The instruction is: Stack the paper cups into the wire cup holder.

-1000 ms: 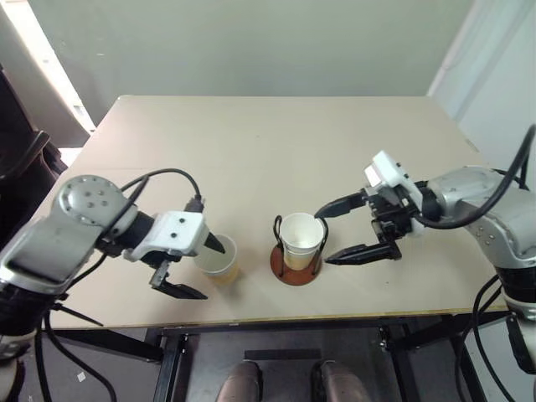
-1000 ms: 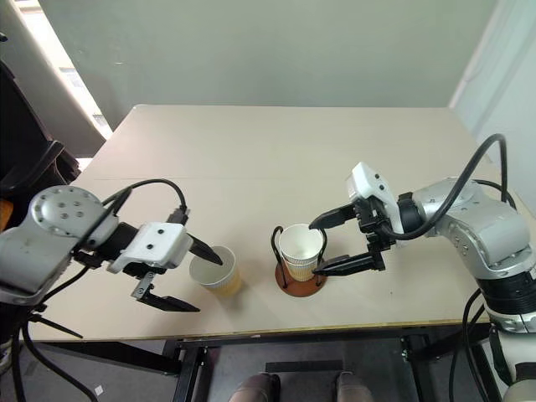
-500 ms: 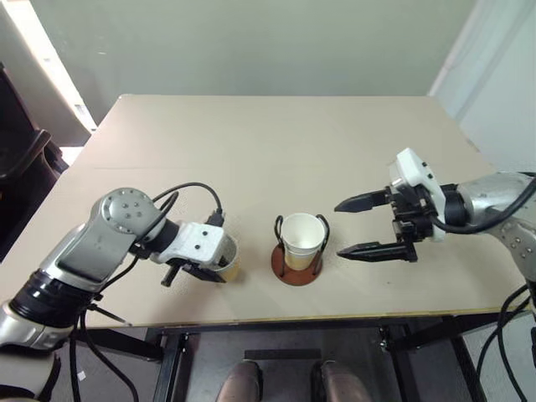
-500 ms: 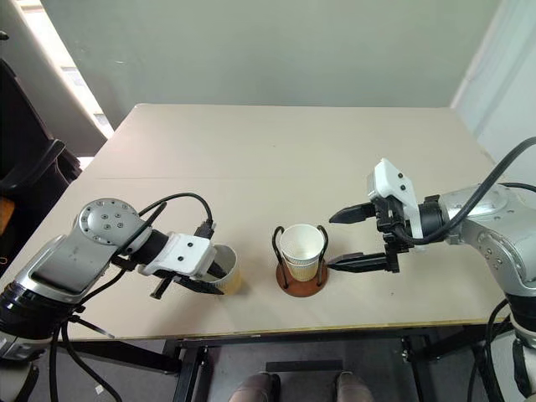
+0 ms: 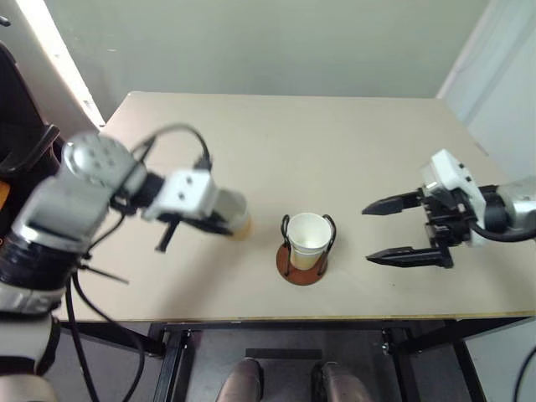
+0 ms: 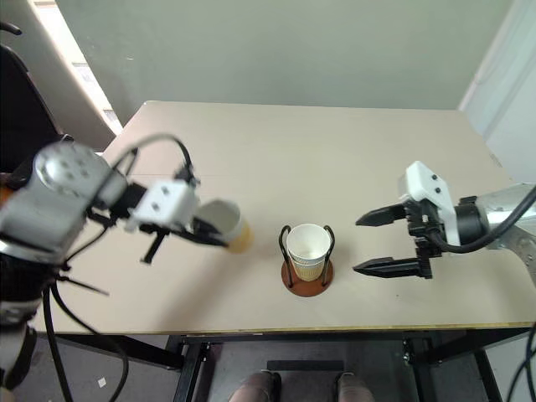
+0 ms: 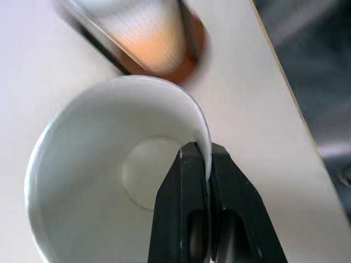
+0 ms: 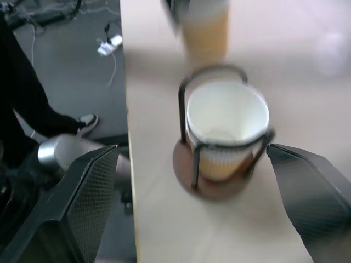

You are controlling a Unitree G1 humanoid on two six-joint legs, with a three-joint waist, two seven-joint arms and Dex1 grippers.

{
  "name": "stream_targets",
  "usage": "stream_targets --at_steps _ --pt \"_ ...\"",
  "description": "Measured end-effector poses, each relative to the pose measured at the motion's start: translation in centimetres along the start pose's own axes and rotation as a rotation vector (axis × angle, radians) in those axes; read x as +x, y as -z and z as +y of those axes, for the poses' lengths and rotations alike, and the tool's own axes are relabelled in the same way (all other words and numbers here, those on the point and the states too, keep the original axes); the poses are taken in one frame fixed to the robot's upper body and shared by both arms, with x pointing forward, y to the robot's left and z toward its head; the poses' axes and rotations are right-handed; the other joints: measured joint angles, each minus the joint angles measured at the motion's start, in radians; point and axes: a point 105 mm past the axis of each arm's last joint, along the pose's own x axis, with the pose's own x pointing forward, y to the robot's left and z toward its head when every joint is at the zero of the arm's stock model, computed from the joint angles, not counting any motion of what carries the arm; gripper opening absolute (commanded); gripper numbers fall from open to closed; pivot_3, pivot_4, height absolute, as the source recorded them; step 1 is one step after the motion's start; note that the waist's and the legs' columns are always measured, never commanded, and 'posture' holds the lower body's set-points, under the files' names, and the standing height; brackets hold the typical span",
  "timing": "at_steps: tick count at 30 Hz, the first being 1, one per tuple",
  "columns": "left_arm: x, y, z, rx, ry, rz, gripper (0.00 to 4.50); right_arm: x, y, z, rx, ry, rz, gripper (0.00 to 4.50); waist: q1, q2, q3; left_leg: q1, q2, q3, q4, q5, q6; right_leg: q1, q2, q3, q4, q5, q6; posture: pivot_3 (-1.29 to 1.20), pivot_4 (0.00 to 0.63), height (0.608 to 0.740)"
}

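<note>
- The two head views are looking down and forward from above the near edge of the surface [image 5: 335, 134], taking in its whole top and the wall behind it.
- The right eye view is sitting slightly to one side of the left eye view; both are sharing the wire cup holder [image 5: 303, 261] at lower centre of the frame.
- The left wrist view is looking along its own fingers [image 7: 189, 213], very near, straight into the held paper cup [image 7: 109, 181], with the holder at the upper edge.
- The right wrist view is facing across the surface at the same holder, close, centred in the frame.
</note>
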Motion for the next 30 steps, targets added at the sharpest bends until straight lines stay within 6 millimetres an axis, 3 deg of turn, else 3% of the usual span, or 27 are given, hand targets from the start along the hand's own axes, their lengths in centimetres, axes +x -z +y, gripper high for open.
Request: stream_targets --at_steps 3,7,12,19,22,30 --pt "-1.2 -3.5 1.1 0.096 -0.009 -0.097 0.04 -1.2 0.4 -0.8 0.030 0.056 -0.033 4.50 -0.001 0.002 -0.001 -0.001 -0.001 0.003 0.002 -0.002 0.003 0.000 -0.001 0.002 -0.001 0.001 0.003 0.00 0.150 0.740" --pt "0.6 -5.7 0.9 0.147 0.111 -0.205 0.04 -1.8 0.5 -1.3 0.036 0.119 -0.045 4.50 -0.002 0.002 -0.001 -0.001 -0.001 0.003 0.005 -0.003 0.003 0.000 -0.001 0.002 -0.001 0.006 0.016 0.00 0.150 0.740" --pt "4.9 -5.2 1.1 0.193 0.244 -0.206 0.04 -1.3 0.5 -0.7 0.028 0.128 -0.038 4.50 -0.002 0.002 -0.001 -0.002 -0.001 0.003 0.010 -0.003 0.004 0.003 -0.001 0.002 -0.001 0.007 0.018 0.00 0.150 0.740" --pt "7.3 -4.9 3.2 0.274 0.237 -0.180 0.04 -1.5 0.8 0.0 0.056 0.178 -0.028 4.50 0.001 0.002 0.000 -0.003 -0.001 0.003 0.017 -0.005 0.008 0.008 -0.001 0.002 -0.005 0.005 0.018 0.00 0.150 0.740" --pt "7.3 -4.8 3.6 0.271 0.235 -0.182 0.04 -1.8 0.9 0.3 0.064 0.197 -0.019 4.50 0.002 0.002 0.000 -0.005 -0.001 0.003 0.019 -0.006 0.010 0.008 -0.001 0.002 -0.005 0.007 0.024 0.00 0.150 0.740" --pt "5.2 -7.8 5.2 0.305 0.194 -0.300 0.04 -2.2 1.6 0.3 0.087 0.241 -0.001 4.50 0.006 0.002 0.000 -0.011 -0.002 0.003 0.027 -0.012 0.013 0.006 -0.001 0.003 -0.007 0.008 0.029 0.00 0.150 0.740"
